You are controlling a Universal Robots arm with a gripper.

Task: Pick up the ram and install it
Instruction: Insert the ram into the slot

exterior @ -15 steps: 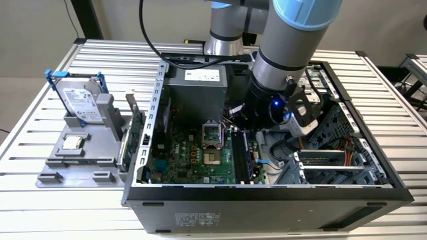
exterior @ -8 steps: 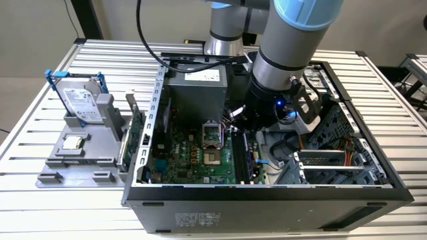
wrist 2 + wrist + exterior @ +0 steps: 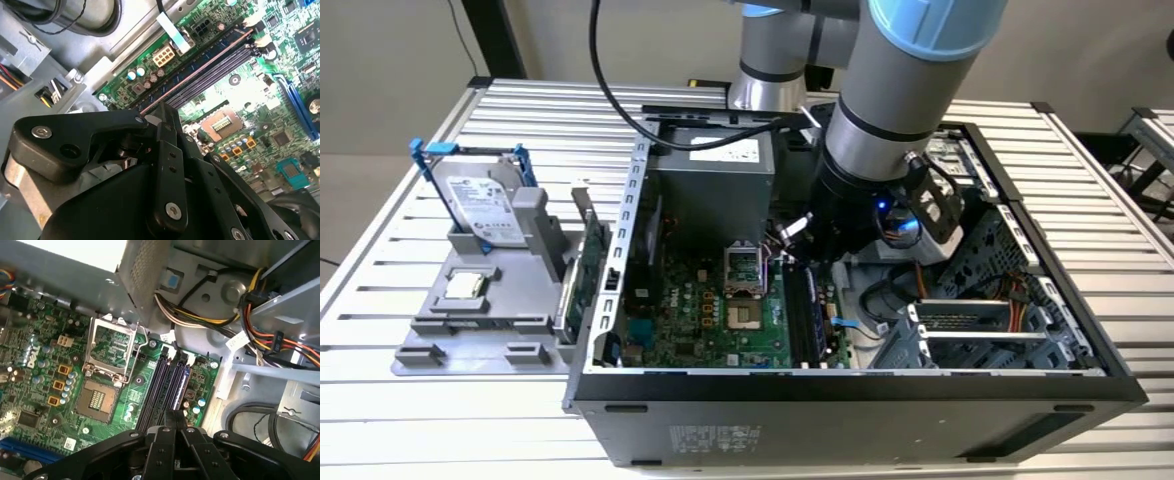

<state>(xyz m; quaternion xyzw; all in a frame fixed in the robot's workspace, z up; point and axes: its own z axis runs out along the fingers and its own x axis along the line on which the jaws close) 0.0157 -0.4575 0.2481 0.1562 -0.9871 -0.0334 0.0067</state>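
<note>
The hand (image 3: 167, 120) is closed on the ram (image 3: 200, 67), which stands on edge over the black slots (image 3: 167, 382) of the motherboard (image 3: 707, 310) inside the computer case (image 3: 854, 385). The installing step is in hand, I think. The next move calls for the stick lined up with one slot and pressed down straight.
</note>
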